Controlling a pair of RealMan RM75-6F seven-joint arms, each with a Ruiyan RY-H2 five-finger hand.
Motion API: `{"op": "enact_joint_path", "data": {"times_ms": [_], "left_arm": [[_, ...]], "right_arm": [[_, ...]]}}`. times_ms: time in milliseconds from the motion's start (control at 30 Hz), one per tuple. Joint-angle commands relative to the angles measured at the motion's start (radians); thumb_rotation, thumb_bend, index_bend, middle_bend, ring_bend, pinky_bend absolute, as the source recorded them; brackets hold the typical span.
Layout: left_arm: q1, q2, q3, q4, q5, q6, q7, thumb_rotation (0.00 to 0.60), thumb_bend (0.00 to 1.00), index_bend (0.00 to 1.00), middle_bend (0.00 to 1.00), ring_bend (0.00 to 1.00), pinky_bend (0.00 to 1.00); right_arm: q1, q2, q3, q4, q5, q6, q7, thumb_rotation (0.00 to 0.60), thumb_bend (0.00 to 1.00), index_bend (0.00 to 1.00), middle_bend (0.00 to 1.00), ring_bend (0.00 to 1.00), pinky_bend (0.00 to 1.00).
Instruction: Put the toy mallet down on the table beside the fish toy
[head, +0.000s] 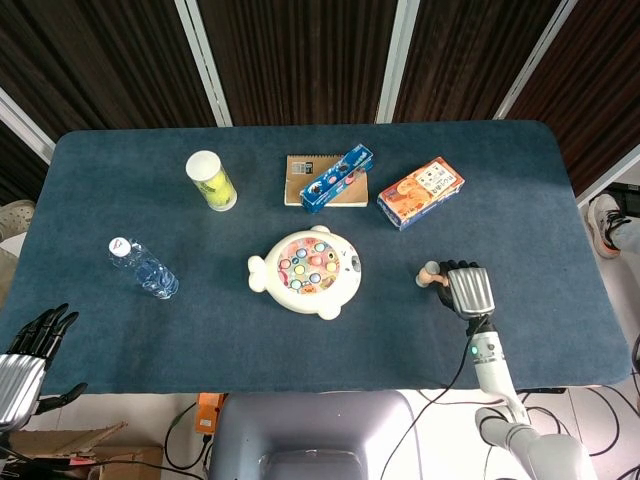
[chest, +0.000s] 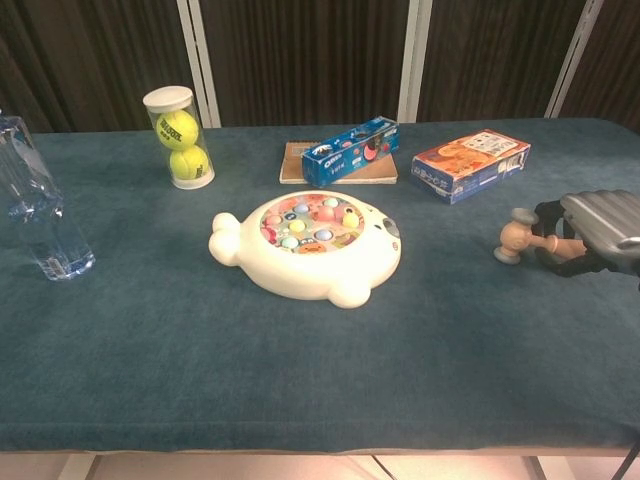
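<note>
Clearly the right robot hand (chest: 590, 228) grips the toy mallet (chest: 518, 240) by its handle, head pointing toward the fish toy (chest: 308, 246), well apart, just above the table (chest: 300, 360); the idle left robot hand (head: 25, 358) lies farther off, fingers spread.

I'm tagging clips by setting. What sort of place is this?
Probably a lab or demo room, not a home: a blue cloth table set against dark slatted panels, cables trailing on the floor, and unrelated props laid out, like the fish toy and tennis balls.
</note>
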Motion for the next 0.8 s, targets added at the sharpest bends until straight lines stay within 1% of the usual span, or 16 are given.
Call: {"op": "enact_joint_path", "data": {"times_ms": [33, 533, 800], "left_arm": [[0.0, 0.0, 0.0, 0.0, 0.001, 0.001, -0.001, 0.6, 0.09, 0.0, 0.0, 0.0, 0.15], [0.002, -0.004, 0.0, 0.002, 0.003, 0.004, 0.01, 0.6, 0.07, 0.0, 0.0, 0.0, 0.15], [0.001, -0.004, -0.001, 0.0, 0.001, 0.003, 0.008, 0.6, 0.07, 0.0, 0.0, 0.0, 0.15]], "right_arm": [[-0.001, 0.002, 0.0, -0.002, 0.0, -0.001, 0.001, 0.6, 0.18, 0.44, 0.48, 0.44, 0.56], [-0.009, 0.018, 0.0, -0.017, 0.001, -0.013, -0.009, 0.6, 0.06, 0.36, 0.42, 0.38, 0.54], [-0.012, 0.026, 0.004, -0.029, 0.0, 0.001, 0.001, 0.6, 0.05, 0.34, 0.4, 0.37, 0.53]]}}
